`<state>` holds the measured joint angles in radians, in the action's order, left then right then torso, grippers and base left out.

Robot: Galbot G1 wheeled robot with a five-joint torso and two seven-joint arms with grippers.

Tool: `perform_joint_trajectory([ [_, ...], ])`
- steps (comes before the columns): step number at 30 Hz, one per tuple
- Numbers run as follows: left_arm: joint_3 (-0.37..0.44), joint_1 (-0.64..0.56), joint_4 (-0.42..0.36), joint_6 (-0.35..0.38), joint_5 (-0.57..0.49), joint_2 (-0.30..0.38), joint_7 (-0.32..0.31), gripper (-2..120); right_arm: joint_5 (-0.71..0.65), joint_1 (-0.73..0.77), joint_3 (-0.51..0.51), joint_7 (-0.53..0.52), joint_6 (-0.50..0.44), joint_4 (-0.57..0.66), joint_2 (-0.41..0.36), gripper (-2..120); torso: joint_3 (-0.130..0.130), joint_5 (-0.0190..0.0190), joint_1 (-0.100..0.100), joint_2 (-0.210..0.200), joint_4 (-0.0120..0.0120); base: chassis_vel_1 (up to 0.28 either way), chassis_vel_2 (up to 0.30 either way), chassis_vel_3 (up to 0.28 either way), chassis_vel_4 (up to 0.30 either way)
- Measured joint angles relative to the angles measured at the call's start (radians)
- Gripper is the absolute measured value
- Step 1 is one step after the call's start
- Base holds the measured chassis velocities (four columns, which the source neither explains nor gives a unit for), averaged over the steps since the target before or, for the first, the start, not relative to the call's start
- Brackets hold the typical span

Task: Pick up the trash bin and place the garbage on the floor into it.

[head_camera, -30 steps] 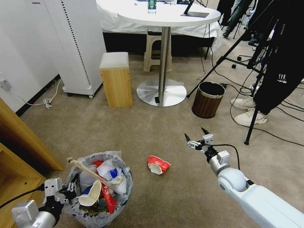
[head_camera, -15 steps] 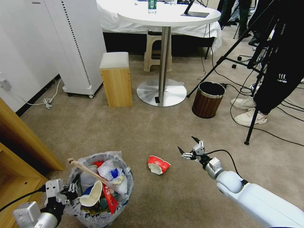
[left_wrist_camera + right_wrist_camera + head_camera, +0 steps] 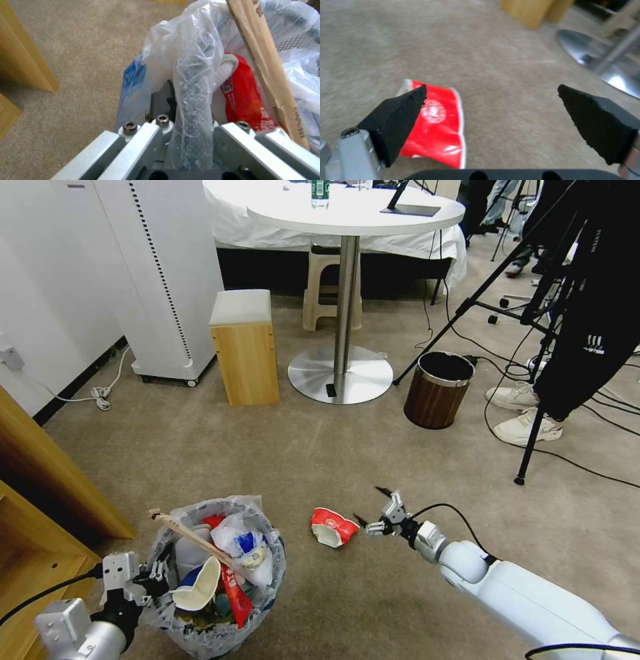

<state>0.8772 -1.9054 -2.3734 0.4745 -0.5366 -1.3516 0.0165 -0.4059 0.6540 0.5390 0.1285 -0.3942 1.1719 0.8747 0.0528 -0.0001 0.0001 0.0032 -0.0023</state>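
Left gripper (image 3: 150,580) clamps the bin (image 3: 217,573) rim, bag pinched between its fingers, keeping it ready near the carpet's wooden-cabinet edge. Right gripper (image 3: 373,510), fingers spread wide, hangs just beside the crushed red cup (image 3: 331,527), not yet lined up to grab.

Trash bin (image 3: 196,82) rim wrapped in bag; left gripper (image 3: 186,140) fingertips hidden behind it.
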Motion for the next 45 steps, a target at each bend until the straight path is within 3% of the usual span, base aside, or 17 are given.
perform_joint_trajectory([
  [9, 0.0, -0.007, -0.007, -0.006, 0.003, -0.017, 0.001, 1, -0.005, -0.09, 0.111, 0.138, -0.11, -0.23, 0.107, 100, 0.0, -0.0001, 0.0, 0.0, 0.0001, 0.0, 0.0, 0.0, 0.0],
  [17, 0.004, -0.011, -0.009, -0.015, 0.004, -0.027, 0.002, 1, 0.0, -0.11, 0.145, 0.161, -0.154, -0.376, 0.21, 100, 0.0, -0.0007, 0.0, 0.0, -0.0003, 0.0, 0.0, 0.0, 0.0],
  [19, 0.006, -0.013, -0.01, -0.019, 0.004, -0.03, 0.002, 1, 0.013, -0.115, 0.151, 0.158, -0.155, -0.435, 0.281, 100, 0.0, 0.0002, 0.0, 0.0, 0.0001, 0.0, 0.0, 0.0, 0.0],
  [24, 0.006, -0.016, -0.012, -0.022, 0.007, -0.039, 0.003, 1, 0.03, -0.122, 0.17, 0.154, -0.16, -0.498, 0.362, 100, 0.0, 0.0, 0.0, 0.0, 0.0003, 0.0, 0.0, 0.0, 0.0],
  [30, 0.014, -0.02, -0.02, -0.027, 0.005, -0.04, 0.003, 1, 0.036, -0.112, 0.177, 0.143, -0.155, -0.513, 0.385, 100, 0.0, 0.0001, 0.0, 0.0, 0.0001, 0.0, 0.0, 0.0, 0.0],
  [41, 0.013, -0.017, -0.014, -0.033, 0.005, -0.034, 0.001, 1, 0.047, -0.081, 0.132, 0.117, -0.146, -0.514, 0.355, 100, 0.0, 0.0, 0.0, 0.0, -0.0001, 0.0, 0.0, 0.0, 0.0],
  [45, 0.01, -0.015, -0.011, -0.033, 0.003, -0.032, 0.001, 1, 0.051, -0.075, 0.118, 0.105, -0.15, -0.537, 0.357, 94, 0.0, 0.0002, 0.0, 0.0, -0.0001, 0.0, 0.0, 0.0, 0.0],
])
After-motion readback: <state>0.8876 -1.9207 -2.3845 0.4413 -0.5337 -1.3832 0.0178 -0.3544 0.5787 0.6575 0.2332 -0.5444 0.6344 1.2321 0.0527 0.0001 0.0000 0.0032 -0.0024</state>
